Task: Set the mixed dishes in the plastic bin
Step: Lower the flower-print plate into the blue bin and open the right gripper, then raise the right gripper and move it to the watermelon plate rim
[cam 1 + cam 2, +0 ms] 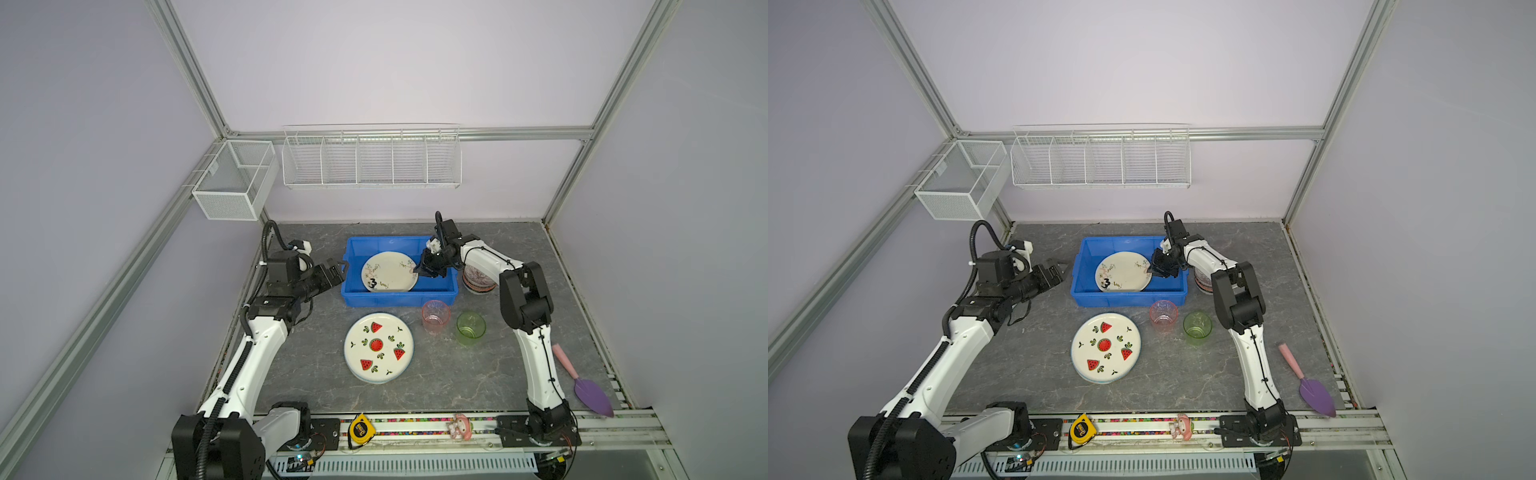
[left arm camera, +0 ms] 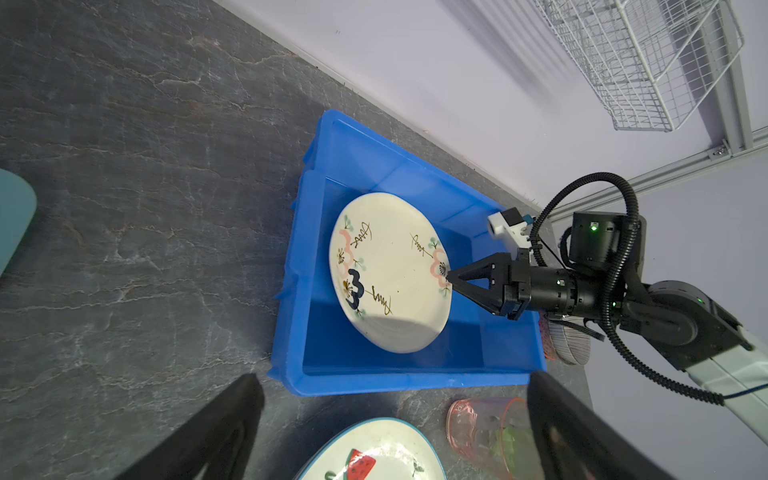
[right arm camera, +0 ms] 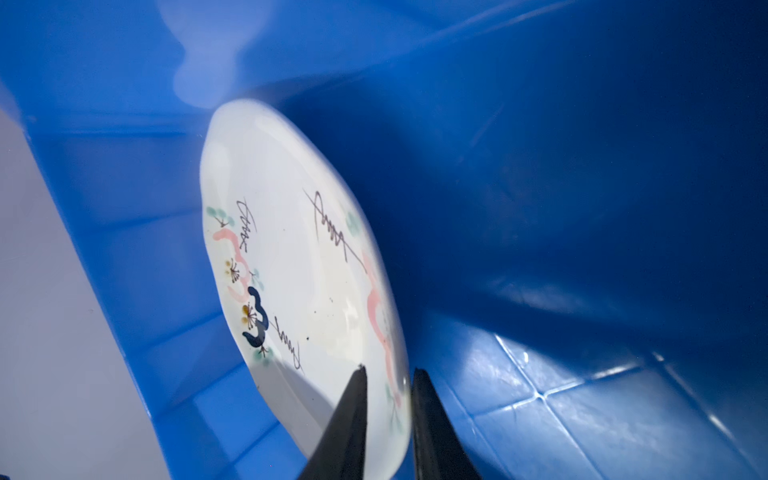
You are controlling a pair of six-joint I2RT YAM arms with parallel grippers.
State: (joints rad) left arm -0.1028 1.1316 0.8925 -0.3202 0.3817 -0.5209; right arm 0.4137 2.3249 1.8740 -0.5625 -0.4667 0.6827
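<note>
The blue plastic bin (image 1: 399, 300) (image 1: 1127, 300) stands at the back of the table. A cream floral plate (image 1: 388, 272) (image 2: 386, 270) (image 3: 291, 257) lies tilted inside it, its right rim raised. My right gripper (image 1: 417, 270) (image 2: 449, 277) (image 3: 388, 370) reaches into the bin, jaws slightly apart astride that rim. My left gripper (image 1: 343, 268) (image 2: 395, 376) hovers wide open and empty just left of the bin. In front of the bin sit a watermelon plate (image 1: 378, 348), a pink cup (image 1: 435, 316) and a green cup (image 1: 471, 328). Stacked patterned bowls (image 1: 478, 282) stand right of the bin, partly hidden by the right arm.
A purple scoop (image 1: 590, 390) with a pink handle lies at the table's right front. A yellow tape measure (image 1: 360, 430) and a small figure (image 1: 458, 426) rest on the front rail. White wire baskets (image 1: 372, 160) (image 1: 235, 178) hang on the walls.
</note>
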